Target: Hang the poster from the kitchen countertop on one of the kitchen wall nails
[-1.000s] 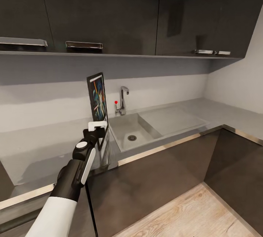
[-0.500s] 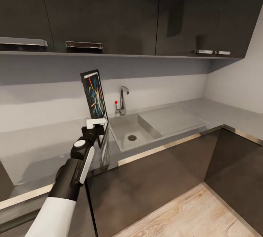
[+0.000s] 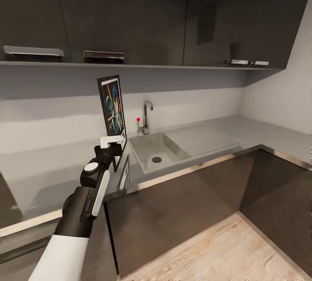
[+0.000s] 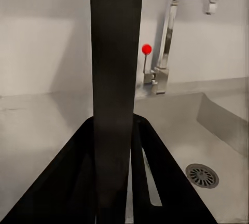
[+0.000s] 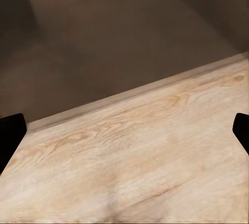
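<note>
the left gripper had its fingers clamped on the poster, upright above the surface beside the sink. pickup looked done; hanging remained. the right fingers stood apart.

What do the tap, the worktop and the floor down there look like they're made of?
The tap looks like polished metal: silvery with bright highlights, and a small red knob on its lever. The kitchen countertop seems a smooth matte grey composite or stone, with a shiny metal front edge. The floor looks like pale wood or laminate, going by its grain lines.
</note>
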You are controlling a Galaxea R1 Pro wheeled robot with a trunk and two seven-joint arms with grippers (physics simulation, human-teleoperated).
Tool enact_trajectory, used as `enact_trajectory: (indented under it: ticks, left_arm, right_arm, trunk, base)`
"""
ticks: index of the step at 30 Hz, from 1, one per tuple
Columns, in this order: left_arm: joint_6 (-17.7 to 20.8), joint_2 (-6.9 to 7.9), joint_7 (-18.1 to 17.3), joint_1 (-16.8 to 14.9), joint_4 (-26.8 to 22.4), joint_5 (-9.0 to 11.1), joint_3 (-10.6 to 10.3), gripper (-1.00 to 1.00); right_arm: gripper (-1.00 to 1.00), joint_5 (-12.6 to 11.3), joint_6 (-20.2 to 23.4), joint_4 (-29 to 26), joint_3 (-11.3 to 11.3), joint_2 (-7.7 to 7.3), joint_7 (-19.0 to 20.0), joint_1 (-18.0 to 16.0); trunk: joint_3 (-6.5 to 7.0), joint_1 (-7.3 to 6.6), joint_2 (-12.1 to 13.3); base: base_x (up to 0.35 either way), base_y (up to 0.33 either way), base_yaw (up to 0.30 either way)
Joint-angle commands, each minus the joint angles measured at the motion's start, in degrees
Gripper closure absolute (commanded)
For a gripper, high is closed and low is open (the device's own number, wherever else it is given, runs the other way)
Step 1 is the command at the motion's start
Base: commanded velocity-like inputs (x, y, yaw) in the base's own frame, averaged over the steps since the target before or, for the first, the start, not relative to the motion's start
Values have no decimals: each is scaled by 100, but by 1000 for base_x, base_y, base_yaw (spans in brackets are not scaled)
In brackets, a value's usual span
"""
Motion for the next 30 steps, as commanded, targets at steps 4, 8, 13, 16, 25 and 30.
enact_trajectory:
  ticks: [4,8,13,16,25,30]
  left_arm:
    - [38,0,38,-4,-8,-13,-10,100]
    - [40,0,37,-4,-20,-13,-10,100]
    - [43,0,34,3,-70,-14,-10,100]
    - [46,0,32,4,-81,-14,-10,100]
    - [49,0,31,8,-87,-6,-10,100]
    - [49,0,31,11,-88,2,-13,100]
  right_arm:
    - [-100,5,-6,-7,2,-3,-1,0]
    - [-100,5,-6,-7,4,-4,-1,1]
    - [-100,5,-6,-7,4,1,-1,-1]
    - [-100,5,-6,-7,4,3,-1,1]
    - [-100,5,-6,-7,4,5,-2,2]
    - [-100,5,-6,-7,4,4,-6,1]
  trunk:
    - [-5,-3,-4]
    - [-5,-3,-4]
    - [-5,-3,-4]
    - [-5,-3,-4]
    - [-5,-3,-4]
    - [-5,-3,-4]
  base:
    - [-204,0,0]
    - [-153,0,0]
    - [-284,0,0]
    - [-326,0,0]
    - [-337,0,0]
    - [-339,0,0]
